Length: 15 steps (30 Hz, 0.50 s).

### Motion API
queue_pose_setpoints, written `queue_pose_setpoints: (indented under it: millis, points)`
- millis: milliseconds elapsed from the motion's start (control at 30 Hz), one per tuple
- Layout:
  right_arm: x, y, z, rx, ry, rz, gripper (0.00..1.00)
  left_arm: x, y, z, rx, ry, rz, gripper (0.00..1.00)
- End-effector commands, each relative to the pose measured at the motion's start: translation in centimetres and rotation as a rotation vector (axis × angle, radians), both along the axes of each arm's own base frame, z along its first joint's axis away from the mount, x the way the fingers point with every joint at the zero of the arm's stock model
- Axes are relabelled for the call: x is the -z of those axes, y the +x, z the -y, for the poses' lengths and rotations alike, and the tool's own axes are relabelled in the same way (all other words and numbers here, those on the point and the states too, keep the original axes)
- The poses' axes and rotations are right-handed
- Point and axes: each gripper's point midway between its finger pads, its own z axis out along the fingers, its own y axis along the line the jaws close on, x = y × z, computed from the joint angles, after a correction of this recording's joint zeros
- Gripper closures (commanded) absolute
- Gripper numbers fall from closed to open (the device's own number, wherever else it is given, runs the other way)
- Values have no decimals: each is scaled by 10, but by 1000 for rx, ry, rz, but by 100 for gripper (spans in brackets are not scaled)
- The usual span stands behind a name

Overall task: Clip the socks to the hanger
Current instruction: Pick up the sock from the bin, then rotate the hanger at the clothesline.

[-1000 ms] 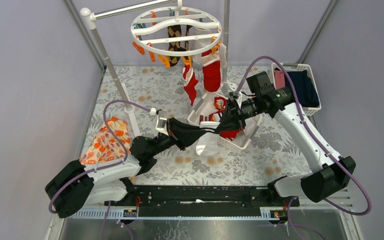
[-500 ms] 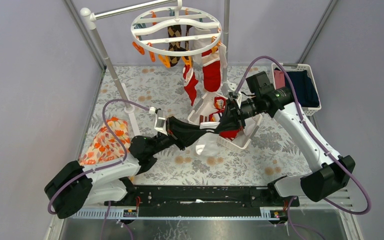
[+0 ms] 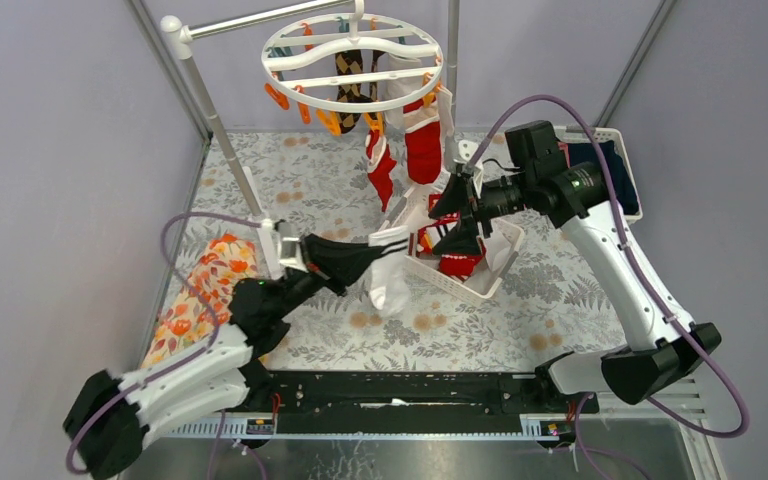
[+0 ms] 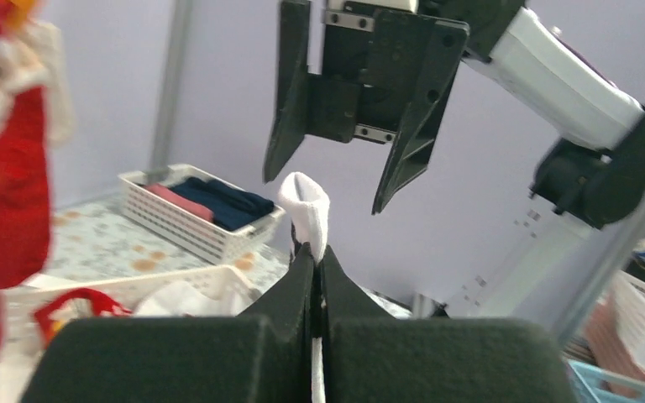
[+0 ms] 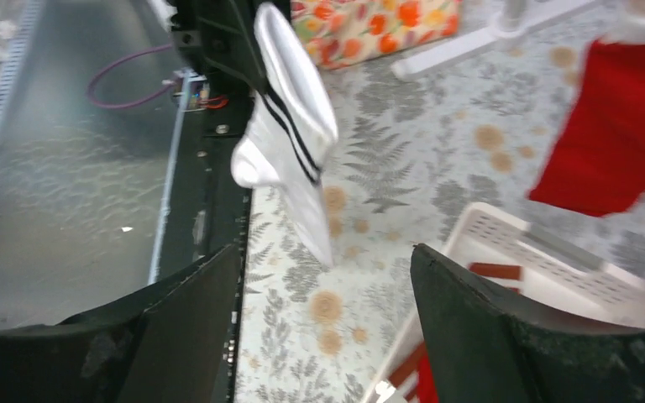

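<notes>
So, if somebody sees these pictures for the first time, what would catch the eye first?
Probably the white sock with a striped cuff, pinched in the shut left gripper and dangling beside the white basket, with the right gripper open close by. Next, the red Christmas socks hanging from the round white hanger at the back.

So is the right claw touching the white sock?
Apart. The left wrist view shows the right gripper open, bare wall between each finger and the white sock, which the left gripper pinches.
</notes>
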Motion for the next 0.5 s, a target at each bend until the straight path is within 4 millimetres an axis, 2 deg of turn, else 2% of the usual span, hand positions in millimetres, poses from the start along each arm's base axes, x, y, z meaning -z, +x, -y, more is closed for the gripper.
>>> queue_pose_setpoints:
  millis: [0,100,200,467]
  points:
    - [-46,23,3,154,3,134,18,22,24,-33,-235,96,-56,100]
    - [-59,36,-9,198,18,111,18,21,29,-51,-321,109,-74,100]
    - [-64,47,-26,250,-20,147,19,17,32,-63,-380,112,-101,100]
    - [-86,61,-74,416,-2,218,22,22,34,-79,-437,87,-174,100]
